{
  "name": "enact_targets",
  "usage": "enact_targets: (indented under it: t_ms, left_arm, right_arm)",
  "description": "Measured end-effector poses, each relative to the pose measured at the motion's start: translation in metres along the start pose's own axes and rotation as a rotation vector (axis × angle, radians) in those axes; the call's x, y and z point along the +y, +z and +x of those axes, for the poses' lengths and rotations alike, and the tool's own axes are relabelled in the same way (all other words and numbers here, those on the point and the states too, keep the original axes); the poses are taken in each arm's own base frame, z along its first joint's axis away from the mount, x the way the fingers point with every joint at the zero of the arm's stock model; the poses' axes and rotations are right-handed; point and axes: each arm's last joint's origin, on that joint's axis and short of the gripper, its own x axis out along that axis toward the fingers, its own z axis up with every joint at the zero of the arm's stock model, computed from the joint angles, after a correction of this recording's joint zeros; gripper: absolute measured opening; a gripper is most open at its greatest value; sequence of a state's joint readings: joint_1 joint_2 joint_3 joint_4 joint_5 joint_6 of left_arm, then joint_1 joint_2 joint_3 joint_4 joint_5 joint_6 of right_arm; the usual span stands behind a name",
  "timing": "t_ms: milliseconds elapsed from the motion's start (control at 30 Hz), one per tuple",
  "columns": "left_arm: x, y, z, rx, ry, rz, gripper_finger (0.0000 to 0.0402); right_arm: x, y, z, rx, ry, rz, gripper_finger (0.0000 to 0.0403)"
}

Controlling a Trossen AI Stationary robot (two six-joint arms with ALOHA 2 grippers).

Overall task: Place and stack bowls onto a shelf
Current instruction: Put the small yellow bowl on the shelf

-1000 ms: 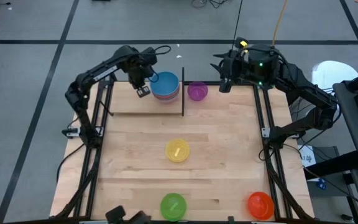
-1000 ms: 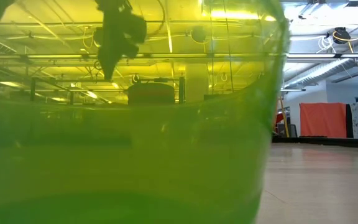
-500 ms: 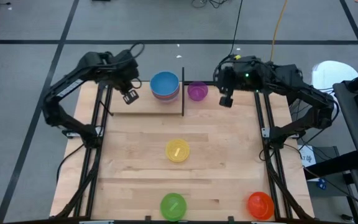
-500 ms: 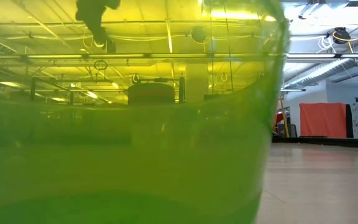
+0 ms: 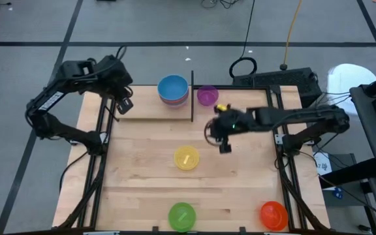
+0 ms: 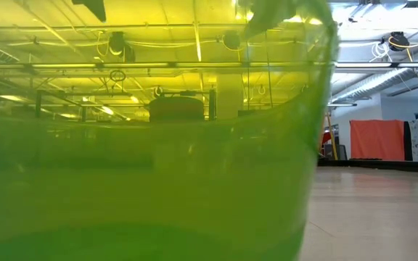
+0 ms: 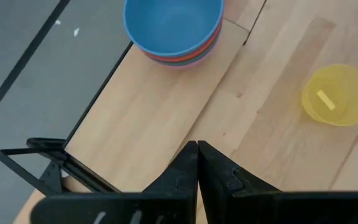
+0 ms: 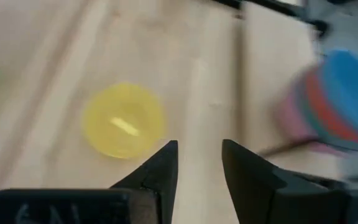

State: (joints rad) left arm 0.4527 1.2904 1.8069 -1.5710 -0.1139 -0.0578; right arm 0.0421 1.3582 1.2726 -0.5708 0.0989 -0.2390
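Yellow bowl (image 5: 186, 158) is sitting mid-table, just off the right gripper (image 5: 225, 147), whose fingers are being held slightly spread and empty. Left gripper (image 5: 124, 104), fingers pressed together, is parked by the shelf (image 5: 145, 112) at the table's far-left corner, well apart.

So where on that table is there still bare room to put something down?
Bare wood lies left of the yellow bowl, and between the green bowl and orange bowl. The shelf is free at its left end, taken up by the bowl stack at its right end.
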Motion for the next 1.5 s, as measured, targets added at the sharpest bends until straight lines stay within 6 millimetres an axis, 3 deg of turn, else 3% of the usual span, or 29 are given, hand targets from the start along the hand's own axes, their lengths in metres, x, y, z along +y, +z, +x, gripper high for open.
enact_targets:
  t_ms: [267, 433, 733, 1000, 1500]
  left_arm:
    - [0.002, -0.011, -0.014, -0.047, -0.006, -0.059, 0.0012]
    - [0.002, -0.011, -0.015, -0.049, -0.007, -0.128, 0.0012]
    - [0.001, -0.011, -0.015, -0.047, -0.020, -0.229, 0.0012]
    - [0.001, -0.011, -0.015, -0.046, -0.023, -0.243, 0.0012]
    - [0.001, -0.011, -0.015, -0.045, -0.029, -0.261, 0.0012]
  right_arm:
    - [0.042, -0.029, 0.032, -0.064, 0.112, -0.026, 0.0112]
    - [0.045, -0.044, 0.057, 0.018, 0.096, -0.009, 0.0112]
    - [0.058, -0.056, 0.099, 0.071, 0.249, -0.167, 0.0111]
    - [0.062, -0.056, 0.119, 0.013, 0.264, -0.267, 0.0111]
    - [0.070, -0.073, 0.150, 0.066, 0.297, -0.429, 0.0111]
